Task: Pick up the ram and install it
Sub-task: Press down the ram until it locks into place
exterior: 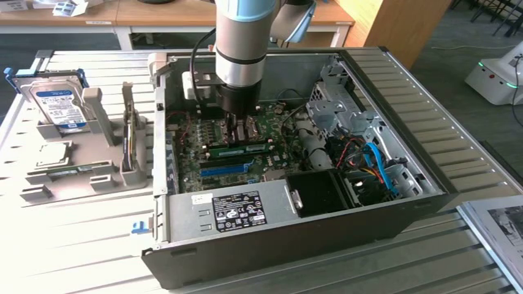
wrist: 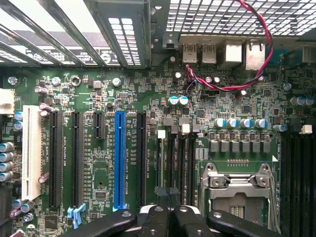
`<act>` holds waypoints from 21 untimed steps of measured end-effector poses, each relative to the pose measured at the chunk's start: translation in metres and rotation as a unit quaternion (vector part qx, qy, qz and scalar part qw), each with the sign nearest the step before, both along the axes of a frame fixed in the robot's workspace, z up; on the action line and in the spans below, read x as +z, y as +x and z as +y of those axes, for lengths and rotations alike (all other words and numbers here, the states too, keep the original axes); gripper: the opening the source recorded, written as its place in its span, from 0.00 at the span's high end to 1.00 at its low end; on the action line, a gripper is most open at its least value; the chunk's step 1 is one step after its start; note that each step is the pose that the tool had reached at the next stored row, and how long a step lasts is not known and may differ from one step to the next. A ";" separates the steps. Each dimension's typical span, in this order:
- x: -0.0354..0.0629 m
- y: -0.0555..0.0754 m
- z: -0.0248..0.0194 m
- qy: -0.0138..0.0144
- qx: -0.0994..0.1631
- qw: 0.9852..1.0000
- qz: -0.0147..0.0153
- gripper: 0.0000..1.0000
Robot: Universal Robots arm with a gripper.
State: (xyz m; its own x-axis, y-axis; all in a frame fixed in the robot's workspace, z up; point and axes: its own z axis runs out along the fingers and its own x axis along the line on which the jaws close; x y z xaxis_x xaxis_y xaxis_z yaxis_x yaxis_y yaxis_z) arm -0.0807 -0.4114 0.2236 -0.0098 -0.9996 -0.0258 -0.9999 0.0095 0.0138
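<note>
White slatted worktop (exterior: 98,245) carries an opened computer case (exterior: 327,239) and a grey holder (exterior: 106,177) with a hard drive (exterior: 56,104). Inside the case, the tool (exterior: 237,128) is lowered over the motherboard (wrist: 148,98), its fingers pressed together. The ram (exterior: 239,149) is seen lying in a slot just below it.

Open from above over the green motherboard (exterior: 237,156) inside the open black computer case (exterior: 270,245). Hemmed in by the black fan shroud (exterior: 323,193) and tangled blue and red cables (exterior: 372,159) toward the case's drive-cage corner.
</note>
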 end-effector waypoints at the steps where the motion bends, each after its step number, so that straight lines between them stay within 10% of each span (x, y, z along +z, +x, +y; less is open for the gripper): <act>1: 0.0009 0.000 0.0000 0.000 0.000 1.000 0.000 0.90; 21: 0.0262 0.000 -0.0002 -0.001 0.000 1.000 0.001 0.90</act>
State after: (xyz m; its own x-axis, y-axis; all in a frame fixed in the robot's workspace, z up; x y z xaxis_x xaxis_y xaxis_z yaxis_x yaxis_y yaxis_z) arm -0.0808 -0.4116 0.2498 -0.0100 -0.9996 -0.0246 -0.9998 0.0096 0.0150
